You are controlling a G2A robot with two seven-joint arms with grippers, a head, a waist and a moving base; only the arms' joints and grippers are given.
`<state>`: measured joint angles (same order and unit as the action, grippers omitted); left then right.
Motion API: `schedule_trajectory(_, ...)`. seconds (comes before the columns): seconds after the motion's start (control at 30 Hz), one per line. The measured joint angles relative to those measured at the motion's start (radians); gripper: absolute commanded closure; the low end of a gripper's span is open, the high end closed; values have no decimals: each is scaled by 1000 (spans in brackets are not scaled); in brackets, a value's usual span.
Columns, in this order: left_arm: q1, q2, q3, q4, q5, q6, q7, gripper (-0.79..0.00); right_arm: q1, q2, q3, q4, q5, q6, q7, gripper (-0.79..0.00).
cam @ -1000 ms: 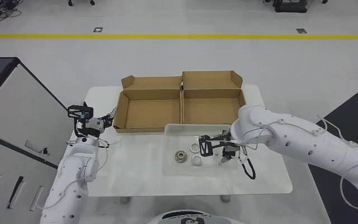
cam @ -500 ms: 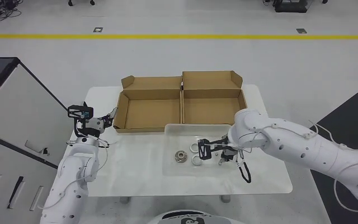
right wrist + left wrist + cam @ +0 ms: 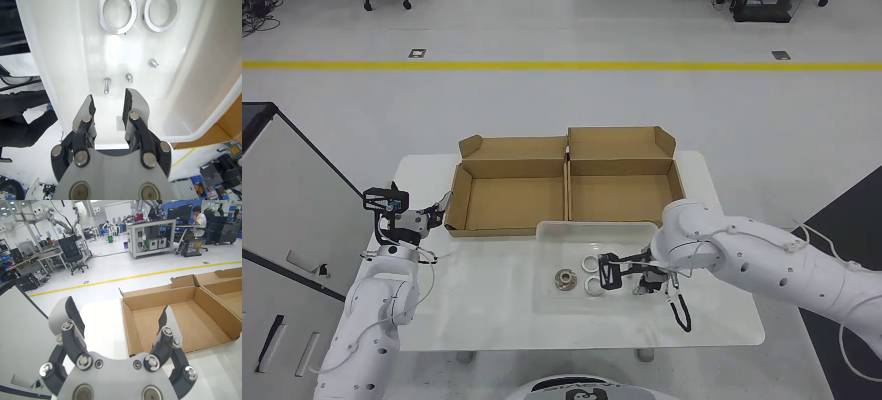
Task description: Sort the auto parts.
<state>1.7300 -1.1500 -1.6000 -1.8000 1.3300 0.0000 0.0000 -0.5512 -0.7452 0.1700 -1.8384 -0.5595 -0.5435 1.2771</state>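
Observation:
A white tray [image 3: 642,232] holds a grey flanged hub [image 3: 564,279] and two metal rings [image 3: 589,265] [image 3: 595,287]. The rings [image 3: 117,16] [image 3: 161,15] also lie at the far end of the tray [image 3: 56,79] in the right wrist view. A hex bolt [image 3: 106,86] lies just beyond my right gripper's tips, with two shorter bolts [image 3: 129,77] [image 3: 153,63] beside it. My right gripper [image 3: 109,96] [image 3: 607,270] hangs low in the tray, open and holding nothing. My left gripper [image 3: 118,311] [image 3: 437,212] is open and holding nothing at the table's left edge, facing the left cardboard box [image 3: 179,317].
Two open cardboard boxes [image 3: 510,198] [image 3: 620,190] stand side by side behind the tray. A white panel [image 3: 292,190] leans off the table's left side. The right arm's black cable [image 3: 680,305] hangs over the tray's front right.
My right gripper has slid a little leftward and toward the table's front inside the tray, closer to the rings. The left arm has not moved.

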Motion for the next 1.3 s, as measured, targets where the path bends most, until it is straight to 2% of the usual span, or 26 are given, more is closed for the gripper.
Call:
schedule_trajectory(0.63, 0, 0, 0, 0, 0, 0, 0, -785, -49, -28, 0, 47, -28, 1, 1, -302)
schedule_trajectory(0.97, 0, 0, 0, 0, 0, 0, 0, -785, -68, -53, 0, 85, -45, 0, 0, -243)
schedule_trajectory(1.03, 0, 0, 0, 0, 0, 0, 0, -785, -71, -57, 0, 92, -48, 0, 0, -172)
schedule_trajectory(1.07, 0, 0, 0, 0, 0, 0, 0, -785, -74, -60, 0, 97, -50, 0, 0, -43)
schedule_trajectory(1.1, 0, 0, 0, 0, 0, 0, 0, -785, -75, -63, 0, 100, -50, 1, 1, 0)
schedule_trajectory(1.3, 0, 0, 0, 0, 0, 0, 0, -785, -78, -75, 0, 110, -41, 9, 10, 0)
